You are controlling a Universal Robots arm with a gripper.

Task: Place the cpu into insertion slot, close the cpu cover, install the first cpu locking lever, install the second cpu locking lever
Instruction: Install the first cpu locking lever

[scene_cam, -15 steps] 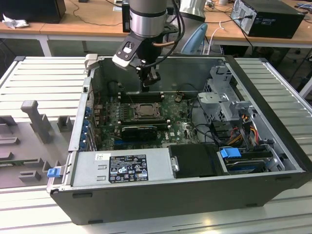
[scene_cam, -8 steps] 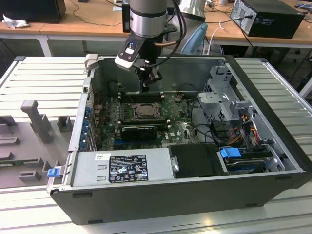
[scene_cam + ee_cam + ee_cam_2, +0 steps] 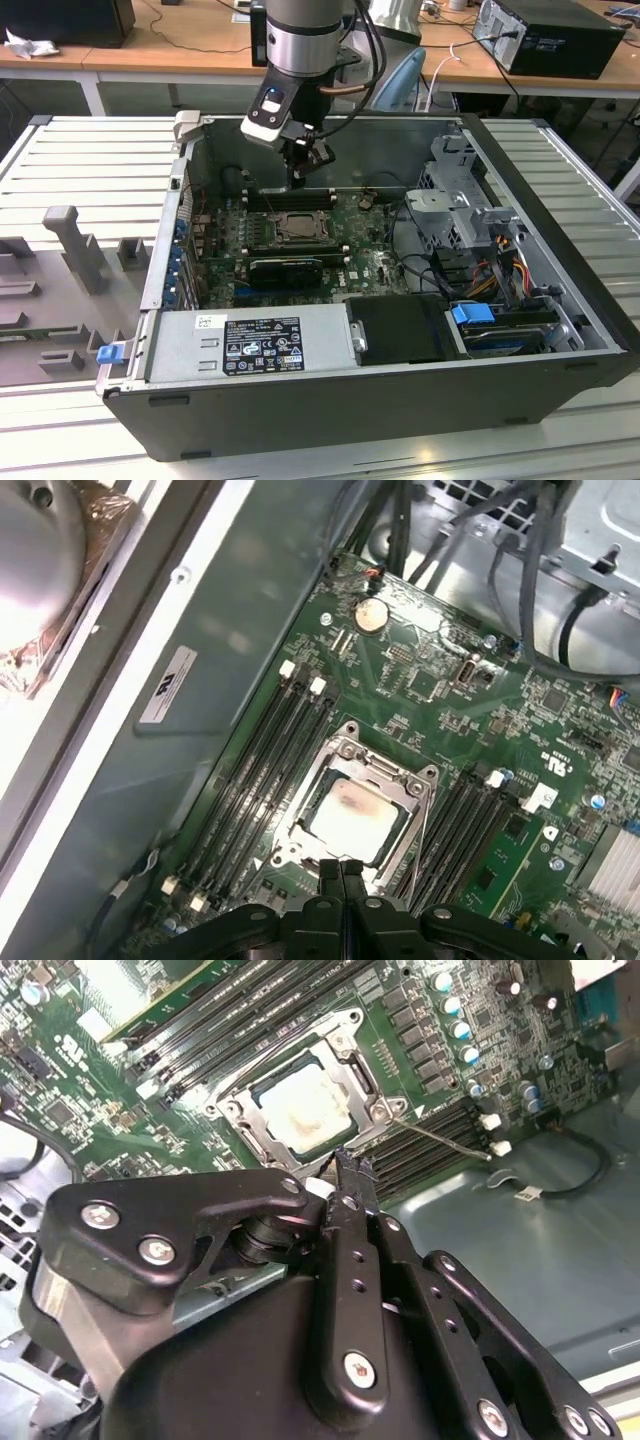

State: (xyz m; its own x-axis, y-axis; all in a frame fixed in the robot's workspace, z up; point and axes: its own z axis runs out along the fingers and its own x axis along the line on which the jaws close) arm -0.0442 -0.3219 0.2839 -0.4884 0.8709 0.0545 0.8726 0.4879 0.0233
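Note:
The cpu point(image 3: 350, 815) point(image 3: 300, 1105) lies flat in the insertion slot point(image 3: 297, 228) on the green motherboard, its pale metal top smeared with a brownish stain. The silver cpu cover point(image 3: 385, 772) lies down around it, and the chip shows through its window. A thin metal locking lever point(image 3: 440, 1138) sticks out from one corner of the socket over the memory slots, not latched. My gripper point(image 3: 342, 865) point(image 3: 345, 1165) point(image 3: 300, 165) hangs just above the socket's edge, on its far side in the exterior view. Its fingers are shut together on nothing.
Long black memory slots point(image 3: 265, 770) flank the socket on both sides. In the exterior view a black card point(image 3: 285, 268) lies in front of the socket. A drive cage point(image 3: 465, 215) and cables point(image 3: 500, 270) stand at that view's right, and the power supply point(image 3: 250, 345) sits in front.

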